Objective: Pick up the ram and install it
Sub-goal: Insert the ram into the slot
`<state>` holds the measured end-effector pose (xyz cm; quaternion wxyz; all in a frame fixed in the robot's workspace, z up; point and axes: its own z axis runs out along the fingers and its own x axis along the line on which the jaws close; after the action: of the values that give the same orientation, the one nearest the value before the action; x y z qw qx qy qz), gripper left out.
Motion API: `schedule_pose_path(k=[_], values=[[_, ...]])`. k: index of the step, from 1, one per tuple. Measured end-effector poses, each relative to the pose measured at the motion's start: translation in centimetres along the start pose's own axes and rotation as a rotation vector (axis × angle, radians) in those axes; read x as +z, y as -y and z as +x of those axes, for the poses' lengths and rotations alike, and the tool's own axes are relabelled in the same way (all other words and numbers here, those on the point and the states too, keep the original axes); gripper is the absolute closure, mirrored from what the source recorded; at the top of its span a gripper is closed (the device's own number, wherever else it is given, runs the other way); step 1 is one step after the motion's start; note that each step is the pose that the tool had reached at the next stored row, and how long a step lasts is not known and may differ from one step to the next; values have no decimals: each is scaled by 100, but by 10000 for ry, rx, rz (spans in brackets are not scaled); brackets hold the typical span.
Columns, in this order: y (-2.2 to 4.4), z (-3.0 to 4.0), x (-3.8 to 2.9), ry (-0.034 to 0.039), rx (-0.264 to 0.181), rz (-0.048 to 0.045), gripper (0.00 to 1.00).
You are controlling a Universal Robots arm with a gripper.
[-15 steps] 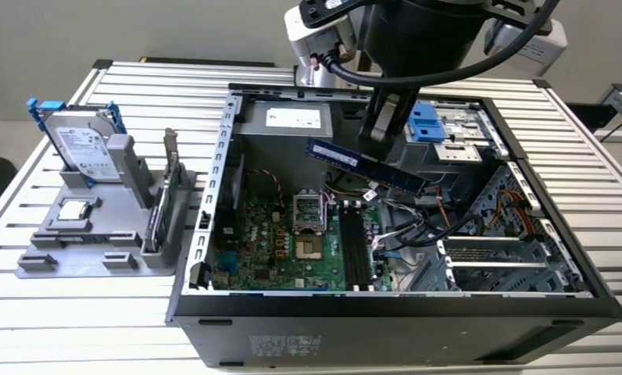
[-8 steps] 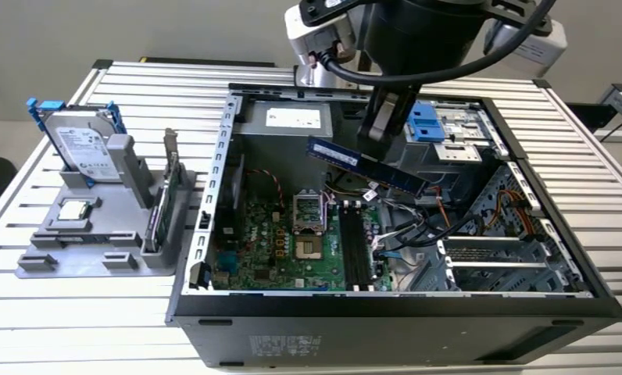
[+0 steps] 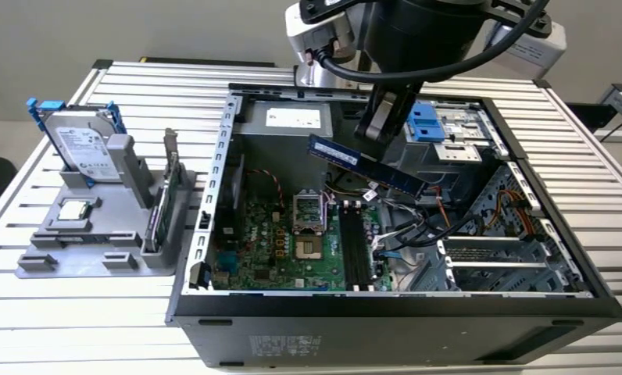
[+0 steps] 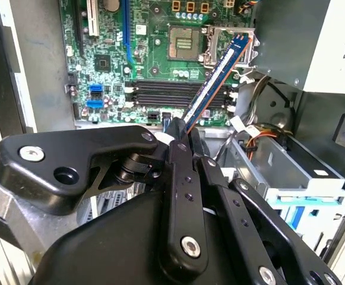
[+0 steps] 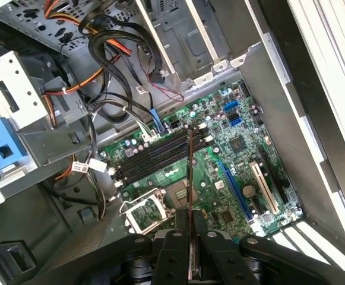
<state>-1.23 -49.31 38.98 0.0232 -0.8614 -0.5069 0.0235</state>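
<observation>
Ram (image 3: 366, 166) tilted, clamped in gripper (image 4: 179, 141) | long axis slants above mobo slots (image 4: 172, 94)

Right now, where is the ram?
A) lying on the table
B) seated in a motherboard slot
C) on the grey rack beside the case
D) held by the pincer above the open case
D: the pincer grips the ram in the air over the motherboard, whose black slots are bare.

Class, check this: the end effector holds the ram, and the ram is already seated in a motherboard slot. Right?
Not seated. The end effector holds the ram, but the exterior view shows it in the air above the slots.
</observation>
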Motion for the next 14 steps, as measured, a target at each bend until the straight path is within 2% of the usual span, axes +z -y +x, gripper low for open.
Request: schedule_pose_path(k=[9,14], values=[[0,0,0,-4,32,1,100],[0,0,0,-32,480,9,100]])
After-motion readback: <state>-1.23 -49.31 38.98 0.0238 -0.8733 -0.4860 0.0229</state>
